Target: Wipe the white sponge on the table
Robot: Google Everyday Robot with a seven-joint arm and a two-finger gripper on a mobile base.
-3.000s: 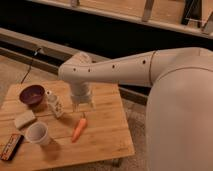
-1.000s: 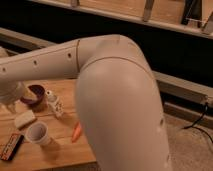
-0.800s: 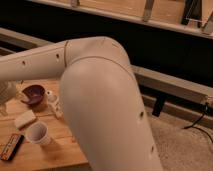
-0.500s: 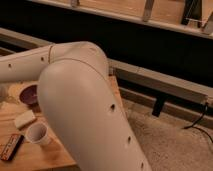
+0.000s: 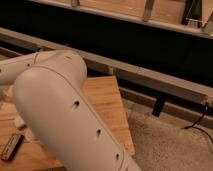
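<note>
My white arm (image 5: 60,110) fills the left and middle of the camera view and reaches out past the left edge. The gripper is out of view beyond that edge. The white sponge is partly hidden behind the arm. The table (image 5: 105,100), a light wood plank top with grain stripes, shows only to the right of the arm and in a strip at the lower left.
A dark snack bar (image 5: 11,146) lies on the table near the lower left corner. Speckled floor (image 5: 165,145) lies right of the table. A long grey rail (image 5: 150,80) runs behind the table, with a dark cable (image 5: 197,122) at the right.
My arm has swung left and closer to the camera. It now covers the bowl, cup, carrot and part of the sponge that showed earlier, and the gripper has left the view.
</note>
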